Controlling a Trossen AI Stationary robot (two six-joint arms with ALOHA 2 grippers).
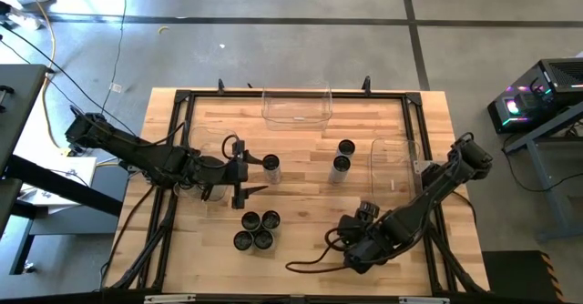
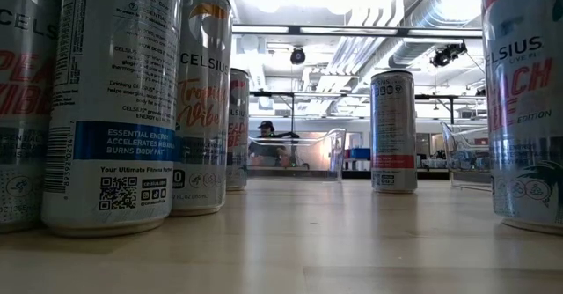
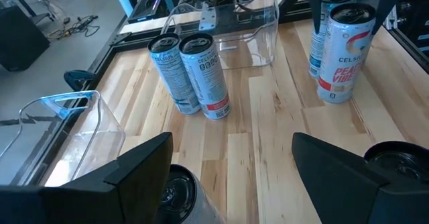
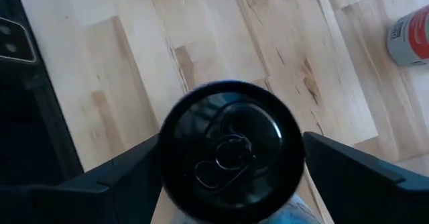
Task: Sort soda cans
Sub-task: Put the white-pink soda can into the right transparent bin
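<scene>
Soda cans stand upright on the wooden table (image 1: 301,249). Several form a cluster (image 1: 256,230) near the front edge. Two stand together (image 1: 342,157) right of centre, seen also in the left wrist view (image 3: 194,73). One can (image 1: 271,165) stands just right of my left gripper (image 1: 246,172), which hangs open (image 3: 231,163) over bare wood. My right gripper (image 1: 366,215) is open and points steeply down. Its fingers stand on either side of the dark top of a single can (image 4: 231,143), which also shows in the left wrist view (image 3: 343,49).
A clear bin (image 1: 296,106) sits at the table's far edge and another (image 1: 392,163) at the right side. A black frame (image 1: 182,99) runs around the table. In the low view the cluster's cans (image 2: 114,100) loom close, and a person (image 2: 264,140) sits far behind.
</scene>
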